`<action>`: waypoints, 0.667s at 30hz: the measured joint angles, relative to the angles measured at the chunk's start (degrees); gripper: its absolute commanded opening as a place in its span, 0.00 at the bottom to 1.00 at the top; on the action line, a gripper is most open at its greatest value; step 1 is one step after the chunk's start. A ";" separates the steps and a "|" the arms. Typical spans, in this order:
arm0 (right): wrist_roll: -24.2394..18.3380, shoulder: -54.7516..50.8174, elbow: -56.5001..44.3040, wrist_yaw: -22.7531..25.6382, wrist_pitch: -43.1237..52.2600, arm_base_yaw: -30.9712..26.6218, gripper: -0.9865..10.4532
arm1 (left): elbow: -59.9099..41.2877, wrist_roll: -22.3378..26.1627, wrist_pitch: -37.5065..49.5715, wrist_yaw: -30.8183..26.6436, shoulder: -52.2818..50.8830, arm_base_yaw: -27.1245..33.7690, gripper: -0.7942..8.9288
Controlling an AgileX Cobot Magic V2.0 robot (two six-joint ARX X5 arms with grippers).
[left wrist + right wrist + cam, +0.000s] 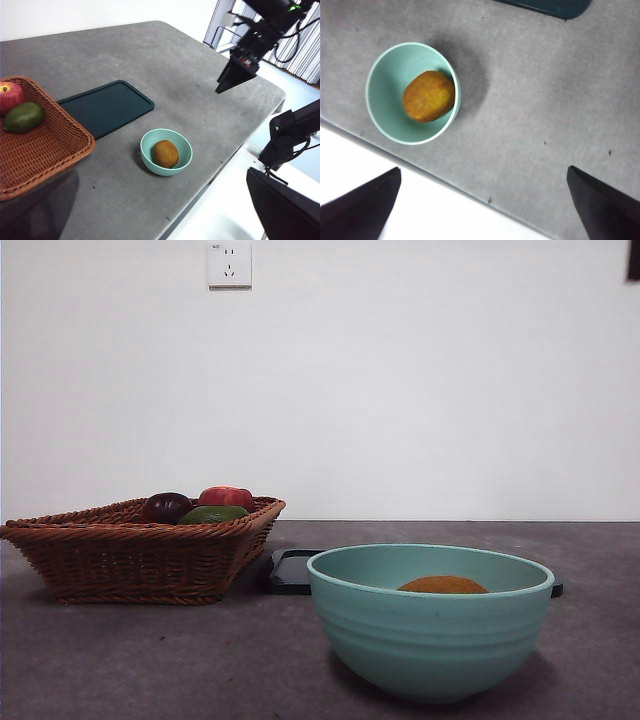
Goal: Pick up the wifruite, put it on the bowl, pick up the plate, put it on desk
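since the wifruite (165, 153) already lies inside the bowl (166, 170), the first half looks done and the plate is next, by my read. taking the bowl as landmark and going left to right in the front view: the wicker basket (140, 560) w/ a dark purple fruit (166, 507), a red fruit (226, 497) and a green fruit (213, 514) sits well left of the bowl; the dark flat tray (106, 107) (presumably the "plate") lies just behind the bowl, long axis running from near the basket toward the bowl's far side; right of the bowl the desk (590, 640) is bare.

right gripper (482, 200) hovers high above the desk by the bowl's front edge, jaws spread wide, nothing held. left gripper (160, 210) is up and back on the basket side; its jaws are wide open too.

the tray lies beyond the bowl from the right gripper. the desk edge runs close in front of the bowl, so little room there; more open room to the bowl's right.
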 measured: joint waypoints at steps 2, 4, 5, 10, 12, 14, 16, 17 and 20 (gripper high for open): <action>0.85 1.99 0.00 1.11 1.73 2.36 0.65 | 0.00 0.00 0.00 0.00 0.00 0.00 0.66; 1.86 4.00 0.00 2.54 3.19 4.66 0.65 | 0.00 0.02 0.00 0.00 0.00 0.00 0.66; 2.29 5.22 0.00 2.73 3.61 5.79 0.65 | 0.00 0.00 0.02 0.00 0.00 0.00 0.66; 3.32 11.17 0.00 5.99 3.72 10.86 0.65 | 0.00 0.00 0.02 0.00 0.00 0.00 0.66; 3.39 13.40 0.00 6.86 3.80 12.17 0.65 | 0.00 0.00 0.02 0.00 0.00 0.00 0.66; 3.39 15.32 0.00 6.93 4.26 12.94 0.65 | 0.00 0.00 0.02 0.00 0.00 0.00 0.66; 3.39 17.16 0.00 6.95 5.09 13.44 0.65 | 0.00 0.02 0.02 0.00 0.00 0.00 0.66; 3.41 18.05 0.00 6.95 5.68 13.57 0.65 | 0.00 0.00 0.02 0.00 0.00 0.00 0.66; 3.43 20.85 0.00 6.99 7.06 13.84 0.65 | 0.00 0.02 0.04 0.00 0.00 0.00 0.66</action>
